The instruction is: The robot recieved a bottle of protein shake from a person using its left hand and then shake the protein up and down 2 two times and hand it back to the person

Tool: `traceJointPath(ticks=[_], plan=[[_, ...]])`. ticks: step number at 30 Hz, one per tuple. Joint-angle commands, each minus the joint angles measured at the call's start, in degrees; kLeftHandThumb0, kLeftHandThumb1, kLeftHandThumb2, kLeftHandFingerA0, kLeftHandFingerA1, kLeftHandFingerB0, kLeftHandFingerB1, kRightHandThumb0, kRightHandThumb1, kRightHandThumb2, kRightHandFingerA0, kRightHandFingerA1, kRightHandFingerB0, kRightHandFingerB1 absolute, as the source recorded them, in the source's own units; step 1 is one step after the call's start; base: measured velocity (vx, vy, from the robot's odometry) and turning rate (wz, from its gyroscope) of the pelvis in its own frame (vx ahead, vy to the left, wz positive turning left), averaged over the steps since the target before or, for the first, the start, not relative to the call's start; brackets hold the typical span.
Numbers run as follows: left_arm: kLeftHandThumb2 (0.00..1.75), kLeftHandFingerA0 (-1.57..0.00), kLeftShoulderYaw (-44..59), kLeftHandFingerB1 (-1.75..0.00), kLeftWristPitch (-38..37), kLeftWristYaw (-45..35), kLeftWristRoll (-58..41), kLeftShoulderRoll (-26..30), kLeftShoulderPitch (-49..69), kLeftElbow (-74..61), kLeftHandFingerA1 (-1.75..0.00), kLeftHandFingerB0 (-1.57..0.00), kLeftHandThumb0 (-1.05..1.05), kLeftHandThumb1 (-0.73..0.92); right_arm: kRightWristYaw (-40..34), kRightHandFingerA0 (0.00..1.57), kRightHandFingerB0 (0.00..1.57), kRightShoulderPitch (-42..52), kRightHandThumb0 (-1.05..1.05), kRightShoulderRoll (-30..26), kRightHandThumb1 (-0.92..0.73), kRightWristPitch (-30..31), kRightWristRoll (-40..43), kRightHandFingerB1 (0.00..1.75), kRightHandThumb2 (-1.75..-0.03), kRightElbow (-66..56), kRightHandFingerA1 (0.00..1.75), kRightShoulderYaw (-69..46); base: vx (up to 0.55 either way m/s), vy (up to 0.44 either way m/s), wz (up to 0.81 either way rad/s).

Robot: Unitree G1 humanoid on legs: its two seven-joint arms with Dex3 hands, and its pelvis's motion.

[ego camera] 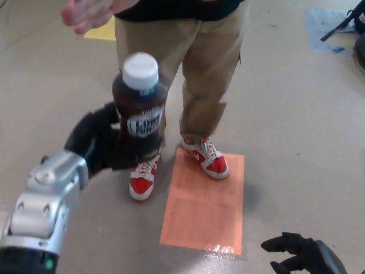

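From the head view, the left hand [105, 142] is wrapped around the lower part of the upright bottle [139, 103], whose white cap [140, 69] stands above the fingers. Above it is the person's hand [91, 12]. The right hand [302, 257] sits low to the right, empty, fingers spread apart.

Look toward eight o'clock and you see your left robot hand [105, 145]: matte black, thick rounded fingers, joined to a silver-grey forearm shell [48, 200] with rounded blocky segments and small round fastener recesses; a tiny green dot shows near its lower edge. At five o'clock your right robot hand [302, 257] is equally black, with a grey-edged wrist. The person at twelve o'clock wears a black top [182, 8], khaki trousers [188, 68] and red-and-white laced sneakers [208, 157].
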Motion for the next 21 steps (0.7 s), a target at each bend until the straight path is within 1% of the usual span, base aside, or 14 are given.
traceJointPath(ticks=[1,5,6,7,11,12,13,14,15,16,18,19,21], plan=[[0.69,-0.78,1.95,-1.11,3.82,0.15,-0.63,1.81,-5.8,-0.83,-1.56,-0.73,-0.21,0.83,-0.6,0.84,0.76,-0.26,-0.31,-1.21,-0.69,-0.29,-0.6,0.44,-0.61,-0.11,0.44,0.54,0.0,0.0,0.0],[0.71,-0.79,2.68,-1.1,5.68,0.42,-0.41,2.72,-10.07,-0.8,-1.52,-0.7,-0.18,0.84,0.85,0.82,0.75,-0.48,-0.29,-0.89,-0.69,0.1,0.52,0.43,-0.61,-0.39,0.44,0.01,0.0,0.0,0.0],[0.7,-0.76,2.64,-1.12,6.38,0.35,-0.23,3.16,-11.26,-1.16,-1.55,-0.72,-0.21,0.83,0.85,0.82,0.75,-0.6,-0.29,-0.86,-0.69,0.14,0.52,0.43,-0.6,-0.43,0.44,-0.01,0.0,0.0,0.0],[0.69,-0.75,2.59,-1.13,7.0,0.29,-0.11,3.54,-12.34,-1.5,-1.58,-0.7,-0.22,0.84,0.95,0.81,0.75,-0.65,-0.31,-0.83,-0.69,0.25,0.56,0.43,-0.61,-0.49,0.45,-0.04,0.0,0.0,0.0],[0.67,-0.75,3.54,-1.1,8.62,0.11,-0.98,4.08,-16.51,-1.79,-1.59,-0.68,-0.21,0.83,1.79,0.79,0.74,-0.75,-0.29,-0.91,-0.69,0.71,0.9,0.43,-0.6,-0.79,0.45,-0.34,0.0,0.0,0.0],[0.66,-0.71,3.91,-1.11,9.08,0.25,-1.0,4.42,-18.28,-1.78,-1.6,-0.67,-0.19,0.83,1.71,0.8,0.75,-0.91,-0.29,-1.03,-0.69,0.67,0.66,0.43,-0.6,-0.72,0.44,-0.21,0.0,0.0,0.0],[0.67,-0.73,4.27,-1.13,9.29,0.45,-1.01,4.59,-19.66,-1.63,-1.59,-0.7,-0.19,0.82,1.69,0.8,0.75,-0.99,-0.29,-1.17,-0.69,0.69,0.45,0.43,-0.6,-0.78,0.44,-0.09,0.0,0.0,0.0],[0.67,-0.73,4.4,-1.13,9.41,0.49,-0.98,4.59,-19.98,-1.56,-1.59,-0.7,-0.19,0.82,1.71,0.8,0.75,-1.0,-0.29,-1.2,-0.69,0.71,0.41,0.43,-0.6,-0.83,0.44,-0.08,0.0,0.0,0.0],[0.72,-0.79,4.44,-1.14,8.77,-0.06,-0.84,5.09,-21.23,-0.84,-1.56,-0.69,-0.18,0.76,1.67,0.8,0.75,-1.07,-0.29,-1.31,-0.69,0.94,0.26,0.43,-0.6,-0.92,0.44,0.02,0.0,0.0,0.0],[0.71,-0.78,4.55,-1.1,8.92,-0.08,-0.8,5.24,-21.71,-0.54,-1.56,-0.69,-0.18,0.77,1.84,0.79,0.74,-1.15,-0.29,-1.32,-0.69,1.09,0.32,0.43,-0.6,-0.93,0.44,-0.02,0.0,0.0,0.0],[0.7,-0.78,4.79,-1.11,9.73,0.3,-0.87,5.27,-22.02,-0.65,-1.56,-0.69,-0.18,0.79,2.03,0.79,0.75,-1.16,-0.28,-1.26,-0.69,1.24,0.47,0.43,-0.6,-1.01,0.45,-0.12,0.0,0.0,0.0],[0.7,-0.77,4.83,-1.12,9.45,0.15,-0.93,5.29,-21.83,-0.69,-1.58,-0.69,-0.19,0.8,2.19,0.79,0.74,-1.24,-0.28,-1.21,-0.69,1.53,0.5,0.43,-0.6,-1.07,0.44,-0.13,0.0,0.0,0.0],[0.71,-0.78,4.88,-1.12,8.95,-0.2,-0.97,5.36,-21.43,-0.76,-1.57,-0.7,-0.19,0.8,2.4,0.8,0.75,-1.52,-0.28,-1.13,-0.69,1.85,0.5,0.43,-0.6,-1.07,0.44,-0.12,0.0,0.0,0.0]])
